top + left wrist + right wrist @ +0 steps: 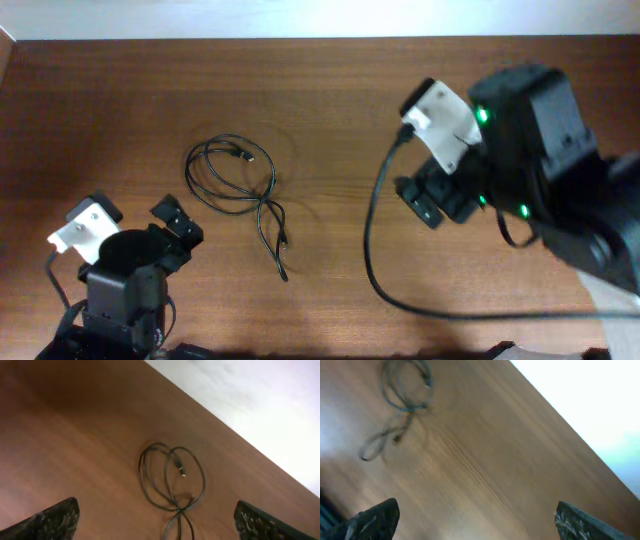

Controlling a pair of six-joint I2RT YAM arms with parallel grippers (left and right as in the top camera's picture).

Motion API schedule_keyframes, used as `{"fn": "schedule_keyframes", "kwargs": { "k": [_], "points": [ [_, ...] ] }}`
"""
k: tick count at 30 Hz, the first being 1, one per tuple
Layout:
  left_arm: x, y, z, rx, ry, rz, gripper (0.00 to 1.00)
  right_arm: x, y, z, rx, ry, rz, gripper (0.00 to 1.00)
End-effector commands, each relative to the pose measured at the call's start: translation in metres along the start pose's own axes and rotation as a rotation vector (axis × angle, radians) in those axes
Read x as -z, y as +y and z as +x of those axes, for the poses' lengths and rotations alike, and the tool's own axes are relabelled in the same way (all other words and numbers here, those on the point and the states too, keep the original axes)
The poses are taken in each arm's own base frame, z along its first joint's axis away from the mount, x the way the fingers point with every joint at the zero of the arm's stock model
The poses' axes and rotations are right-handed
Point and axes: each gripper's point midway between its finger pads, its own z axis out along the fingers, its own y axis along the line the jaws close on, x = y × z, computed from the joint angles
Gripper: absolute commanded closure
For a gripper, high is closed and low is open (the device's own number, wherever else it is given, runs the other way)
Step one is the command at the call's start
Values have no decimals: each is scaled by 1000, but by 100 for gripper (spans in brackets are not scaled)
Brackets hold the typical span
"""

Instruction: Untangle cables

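Cables [240, 190]: thin blk cords in a loose loop w/ crossed tail, flat on table [120, 90], left of centre; one plug end inside loop.
L gripper [178, 224]: jaws spread wide, nothing held; near cables, not touching.
R gripper [476, 510]: jaws spread wide, empty; well apart from cables.
Arm lead [370, 240]: thicker blk cable, curving across table by R arm.

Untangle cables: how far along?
Done: nothing visible. The cables lie in one looped bundle on the table, with strands crossing where the loop narrows into the tail. In hand: nothing. The left gripper and right gripper are open, empty and clear of the cords. Left: the whole job, grasping and pulling the strands apart.
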Motion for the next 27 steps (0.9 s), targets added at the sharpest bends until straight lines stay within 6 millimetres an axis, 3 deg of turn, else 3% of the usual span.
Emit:
{"fn": "schedule_keyframes", "kwargs": {
  "k": [1,4,8,10,12,20,24,27],
  "points": [
    [6,16,-22,116,-118,-79,1,7,-33,13,-112,61,226,1],
    [6,20,-33,142,-179,-114,1,7,-36,0,-124,9,238,1],
    [-4,13,-18,96,-93,-114,1,5,-42,-23,-140,-79,252,1],
    [-7,13,-13,21,-64,-124,1,5,-41,-22,-127,-75,251,1],
    [-17,9,-8,-169,-27,-154,1,3,-36,-24,-48,-74,220,1],
    [-48,0,8,-400,78,-230,1,2,-32,-23,-42,-69,196,1],
    [-62,-1,19,-464,138,-269,1,-5,-23,-2,-96,23,162,1],
    [-62,-6,24,-451,161,-228,1,-27,-20,24,-170,147,161,1]
  ]
}}
